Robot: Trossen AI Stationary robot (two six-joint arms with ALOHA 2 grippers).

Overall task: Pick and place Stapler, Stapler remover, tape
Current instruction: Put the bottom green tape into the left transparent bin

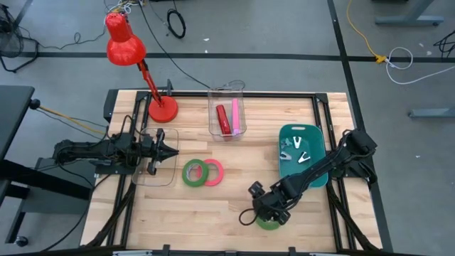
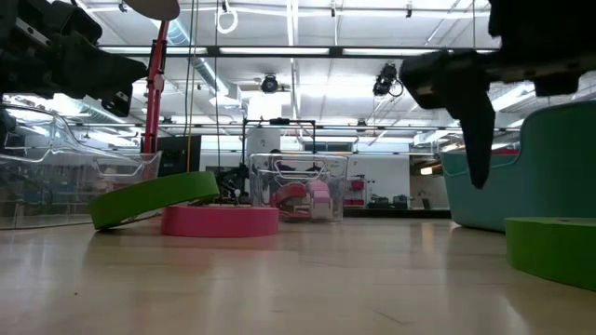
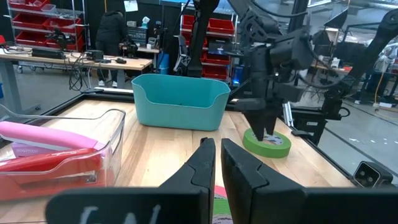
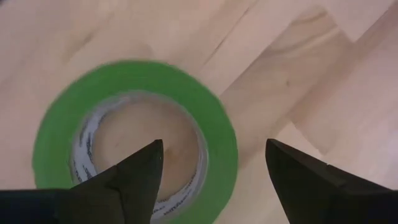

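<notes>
Green tape: your green roll [image 4: 134, 134] lies flat on the wood at about 5 o'clock on the table [image 1: 234, 185].
Right gripper: your right gripper [image 4: 214, 171] hangs right over that roll with its fingers spread wide. One finger is over the hole, the other past the rim. It holds nothing.
Left gripper: your left gripper [image 3: 217, 163] waits at 9 o'clock, pinched together and empty.
Other tape: a green ring [image 1: 193, 173] leans on a pink ring [image 1: 213, 171] near the middle.
Teal bin: sits at 3 o'clock [image 1: 288, 167].
</notes>
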